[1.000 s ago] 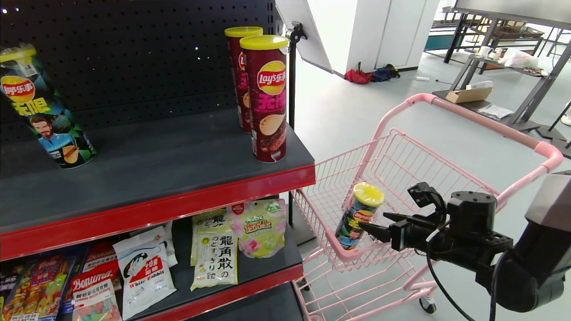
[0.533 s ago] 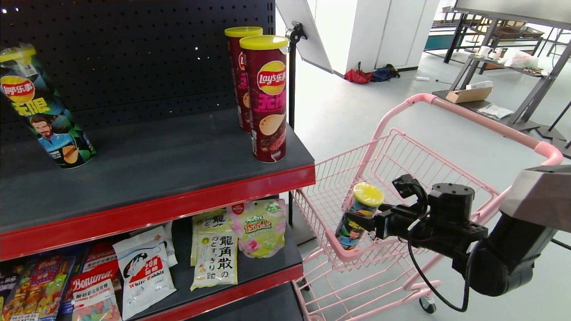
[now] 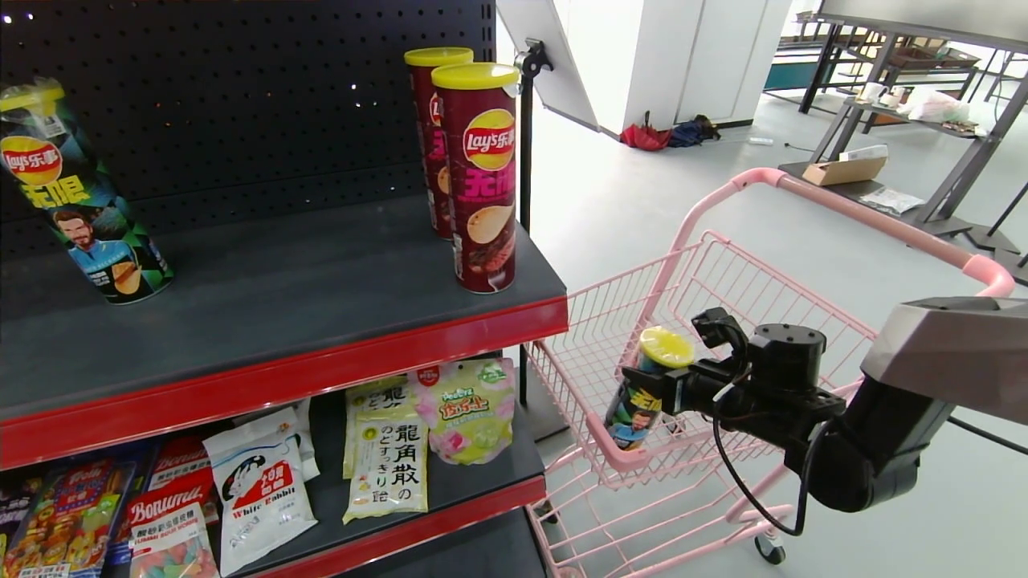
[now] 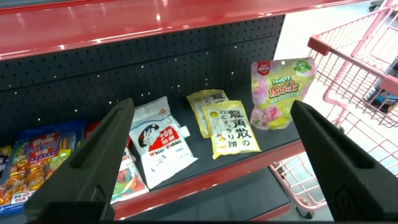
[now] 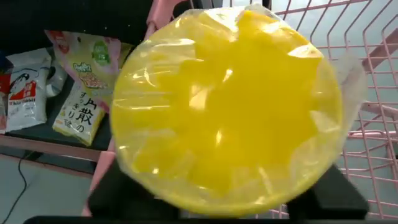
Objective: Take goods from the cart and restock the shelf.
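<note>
The right tool (image 3: 644,385) reaches into the pink cart (image 3: 867,218) from the robot's side. It is open, with one finger on each side of the chip can (image 3: 630,419), just under the can's yellow lid (image 5: 227,102). The fingers sit close to the can, but I cannot tell whether they touch it. The can stands in the cart's front corner nearest the shelf (image 3: 305,265), tilted so its top leans towards the tool. In the right wrist view the lid faces the camera and both dark fingers (image 5: 339,196) show past its edge. The left tool (image 4: 212,104) is wide open, has hold of nothing, and hangs in front of the lower shelf (image 4: 261,157), where flat snack bags (image 4: 231,127) lie side by side. On the upper shelf, two maroon cans (image 3: 482,177) stand upright at the end next to the cart, one behind the other. A dark can (image 3: 84,217) stands upright at the far left.
</note>
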You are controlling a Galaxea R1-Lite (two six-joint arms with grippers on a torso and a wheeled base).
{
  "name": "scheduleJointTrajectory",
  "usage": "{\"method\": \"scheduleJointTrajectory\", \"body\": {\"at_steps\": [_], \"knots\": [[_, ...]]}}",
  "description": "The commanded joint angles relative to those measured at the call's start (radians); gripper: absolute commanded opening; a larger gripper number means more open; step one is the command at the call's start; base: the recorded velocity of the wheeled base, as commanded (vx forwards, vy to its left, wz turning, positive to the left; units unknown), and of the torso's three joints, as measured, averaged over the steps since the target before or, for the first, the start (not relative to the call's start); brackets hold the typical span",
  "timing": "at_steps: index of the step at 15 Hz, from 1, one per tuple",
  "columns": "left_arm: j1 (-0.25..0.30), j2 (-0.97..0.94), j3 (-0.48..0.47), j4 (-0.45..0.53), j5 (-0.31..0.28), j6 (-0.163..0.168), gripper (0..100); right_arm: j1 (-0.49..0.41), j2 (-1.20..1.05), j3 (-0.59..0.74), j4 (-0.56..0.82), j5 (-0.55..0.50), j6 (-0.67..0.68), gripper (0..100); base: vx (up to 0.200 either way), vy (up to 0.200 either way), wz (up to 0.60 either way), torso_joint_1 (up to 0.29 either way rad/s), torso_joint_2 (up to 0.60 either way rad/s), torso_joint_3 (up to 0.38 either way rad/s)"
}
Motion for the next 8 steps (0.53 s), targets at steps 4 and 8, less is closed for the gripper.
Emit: {"method": "scheduleJointTrajectory", "body": {"at_steps": [4,8], "knots": [[0.000,0.000,0.000,-0.001,0.005,0.000,100,0.011,-0.061,-0.002,0.012,-0.051,-0.007,0,0.000,0.000,0.00,0.000,0.00,0.000],[0.000,0.000,0.000,-0.001,0.005,0.000,100,0.013,-0.331,-0.093,0.249,-0.095,-0.011,0,0.000,0.000,0.00,0.000,0.00,0.000]]}}
